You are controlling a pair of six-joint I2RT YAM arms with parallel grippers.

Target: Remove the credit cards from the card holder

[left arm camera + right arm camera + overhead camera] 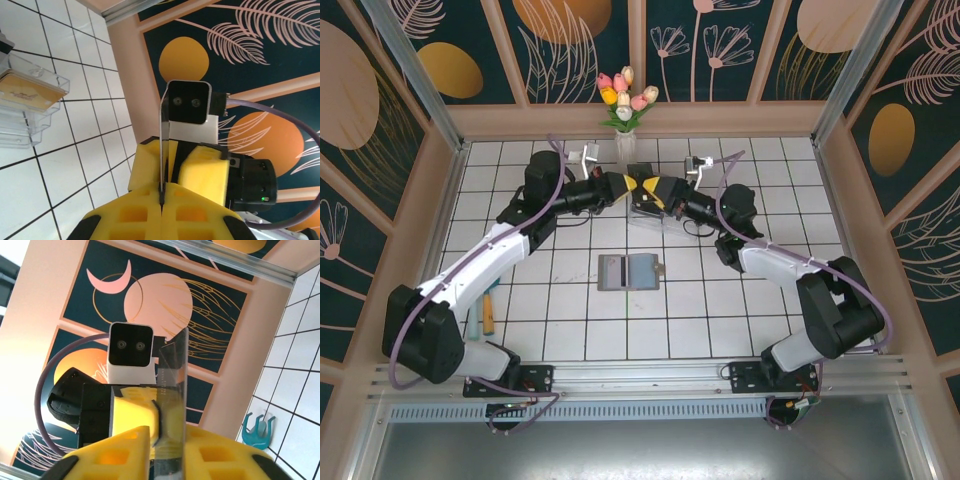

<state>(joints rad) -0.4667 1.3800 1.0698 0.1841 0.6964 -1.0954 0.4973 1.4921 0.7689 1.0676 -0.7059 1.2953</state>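
— How does the left pincer point(162, 200) stand?
— Clenched on a thin card point(163, 135). The card rises edge-on out of the seam between its yellow fingers.

— And the right pincer point(167, 447)?
— Its fingers flank that same card from the other end. I cannot tell whether they press it or stand a little off it.

— Where do the two meet?
— From above, tip to tip at the far middle of the table point(740, 320), over a clear tray point(30, 125). A tan card point(32, 89) lies in that tray.

— And the holder point(628, 270)?
— Spread open and flat on the tiles at mid-table. It is well apart from both pincers and nearer the arm bases.
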